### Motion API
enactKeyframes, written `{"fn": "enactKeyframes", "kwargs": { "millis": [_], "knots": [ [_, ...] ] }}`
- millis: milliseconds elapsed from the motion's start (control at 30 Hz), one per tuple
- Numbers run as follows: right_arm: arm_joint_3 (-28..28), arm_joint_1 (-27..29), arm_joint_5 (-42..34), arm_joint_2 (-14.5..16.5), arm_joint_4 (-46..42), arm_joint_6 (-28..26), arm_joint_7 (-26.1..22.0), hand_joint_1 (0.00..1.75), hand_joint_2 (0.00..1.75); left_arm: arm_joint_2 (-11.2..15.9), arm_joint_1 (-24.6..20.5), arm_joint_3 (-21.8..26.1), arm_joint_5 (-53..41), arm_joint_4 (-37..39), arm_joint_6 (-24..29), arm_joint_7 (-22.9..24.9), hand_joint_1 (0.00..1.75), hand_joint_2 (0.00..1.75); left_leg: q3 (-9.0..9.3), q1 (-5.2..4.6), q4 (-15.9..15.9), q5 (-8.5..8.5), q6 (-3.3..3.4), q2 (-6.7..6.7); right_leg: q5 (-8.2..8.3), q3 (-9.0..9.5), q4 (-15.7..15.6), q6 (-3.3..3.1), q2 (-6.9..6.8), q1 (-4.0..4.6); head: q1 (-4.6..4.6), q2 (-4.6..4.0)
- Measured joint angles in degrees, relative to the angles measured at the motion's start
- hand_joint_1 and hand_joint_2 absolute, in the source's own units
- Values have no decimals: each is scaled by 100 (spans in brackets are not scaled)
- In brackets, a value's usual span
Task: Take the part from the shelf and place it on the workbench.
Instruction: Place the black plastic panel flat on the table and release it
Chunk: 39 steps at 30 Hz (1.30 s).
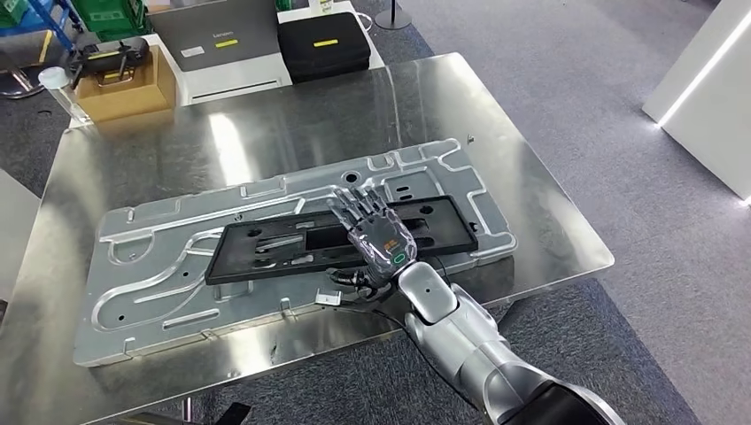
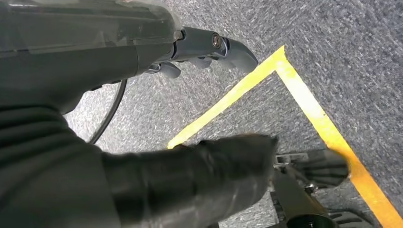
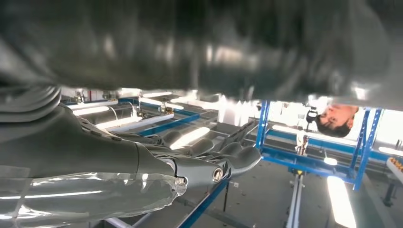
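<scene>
part (image 1: 341, 243): middle hidden under right hand (image 1: 376, 235). plate (image 1: 159, 292): partly covered by part. box (image 1: 124, 84), upper left: contents too small to tell.

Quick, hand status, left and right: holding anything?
Left hand: hangs over the carpet, holding nothing; fingers open.
Right hand: open, fingers spread flat above the black part, gripping nothing.
</scene>
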Motion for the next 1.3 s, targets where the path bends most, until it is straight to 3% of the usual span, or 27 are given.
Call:
{"fn": "enactKeyframes", "kwargs": {
  "millis": [67,100,133,167,233,300,433,467,533,600,633,667,700,733,800,867,933,967,1000,1033,1100,1133,1167,1200,1233,1300],
  "knots": [
    [0,-17,-4,3,28,0,19,0,0,2,2,3,24,0,7,-9,0,0,-277,13,726,-366,-51,3,17,-27,5,-16,-9,1,0,0],
    [0,-17,-7,3,44,0,26,0,0,2,7,4,34,0,11,-14,0,0,-366,17,977,-448,-69,3,25,-43,14,-17,-12,2,1,0],
    [0,-17,-9,2,61,0,31,0,0,5,12,6,44,0,16,-18,0,0,-362,21,1028,-425,-79,3,33,-63,28,-13,-14,1,1,0],
    [-1,-19,-11,2,74,0,34,0,0,9,13,7,49,0,21,-18,0,0,-252,25,855,-304,-82,4,42,-84,47,-7,-13,-1,0,0],
    [-2,-30,-14,3,86,0,41,0,0,22,4,10,53,0,29,-20,0,0,158,34,105,3,-68,4,60,-123,88,19,-11,-5,0,0],
    [-3,-53,-14,4,89,0,50,0,0,31,-9,15,54,0,32,-26,0,0,419,11,-422,165,-17,-5,97,-156,108,78,-7,4,1,0],
    [-6,-90,-14,-1,113,0,60,0,0,34,-8,21,69,0,12,-31,0,0,393,-14,-535,325,154,-5,161,-214,100,236,2,6,3,0],
    [-7,-99,-14,-3,119,0,62,0,0,34,-12,22,73,0,2,-31,0,0,357,-4,-555,380,205,6,42,-265,195,266,3,1,4,0],
    [-9,-116,-13,-8,130,0,68,0,0,34,-24,22,82,0,-18,-31,0,0,238,5,-578,491,284,29,-444,-466,727,313,4,-12,4,0],
    [-9,-120,-11,-10,147,0,73,0,0,36,-25,22,89,0,-30,-28,0,0,85,-3,-571,594,311,39,-901,-689,1476,344,2,-13,3,0],
    [-9,-117,-11,-12,156,0,75,0,0,36,-23,22,91,0,-36,-24,0,0,5,-7,-566,649,309,41,-972,-708,1698,350,2,-13,4,0],
    [-9,-116,-11,-13,162,0,77,0,0,37,-22,22,93,0,-42,-20,0,0,-74,-10,-561,704,303,42,-936,-628,1727,346,1,-12,3,0],
    [-9,-118,-10,-13,164,0,78,0,0,37,-22,22,97,0,-46,-16,0,0,-148,-14,-556,758,292,42,-821,-435,1544,331,1,-10,3,0],
    [-9,-125,-9,-13,164,0,79,0,0,37,-23,22,101,0,-50,-14,0,0,-212,-17,-552,811,280,40,-693,-146,1194,303,2,-5,3,0],
    [-9,-152,-8,-8,160,-2,85,0,0,31,-21,22,105,0,-52,-13,0,0,-297,-27,-548,912,235,35,-610,435,394,228,2,27,-1,0],
    [-9,-176,-7,0,158,-4,103,0,0,26,-19,22,109,0,-54,-12,0,0,-321,-24,-567,1011,165,37,-623,660,4,164,4,66,11,0],
    [-10,-184,-7,4,161,-6,118,0,0,34,-13,22,114,0,-57,-11,0,0,-332,-11,-606,1092,84,31,-511,603,-50,96,-4,62,30,0],
    [-10,-187,-7,6,163,-7,120,0,0,40,-8,22,116,0,-58,-11,0,0,-363,-8,-591,1051,53,23,-442,565,-71,55,-12,49,28,0],
    [-10,-192,-7,11,164,-7,121,0,0,43,-2,22,119,0,-61,-11,0,0,-421,-5,-470,877,27,15,-360,506,-98,8,-21,28,26,0],
    [-11,-197,-7,18,165,-7,122,0,0,46,0,22,121,0,-63,-11,0,0,-497,10,-230,599,9,11,-278,432,-113,-23,-30,13,19,0],
    [-11,-198,-7,31,167,-7,122,0,0,39,0,22,123,0,-67,-11,0,0,-651,28,489,4,-32,14,-132,246,-109,-52,-29,14,9,0],
    [-11,-192,-7,33,170,-7,122,0,0,39,-1,22,125,0,-68,-13,0,0,-675,35,808,-134,-51,15,-64,149,-98,-43,-31,15,9,0],
    [-11,-184,-7,33,174,-7,122,0,0,39,0,22,127,0,-68,-12,0,0,-631,40,987,-138,-66,16,-1,52,-82,-33,-32,14,9,0],
    [-11,-174,-7,33,177,-7,122,0,0,40,2,22,130,0,-68,-9,0,0,-492,44,970,-33,-77,17,57,-46,-57,-18,-32,11,9,0],
    [-11,-166,-7,33,179,-7,122,0,0,42,2,22,132,0,-68,-4,0,0,-251,50,745,108,-80,18,108,-139,-26,1,-32,7,9,0],
    [-11,-160,-7,33,177,-8,126,0,0,46,-10,22,134,0,-68,3,0,0,348,43,-51,147,-59,15,189,-280,45,54,-32,7,10,0]
  ]
}}
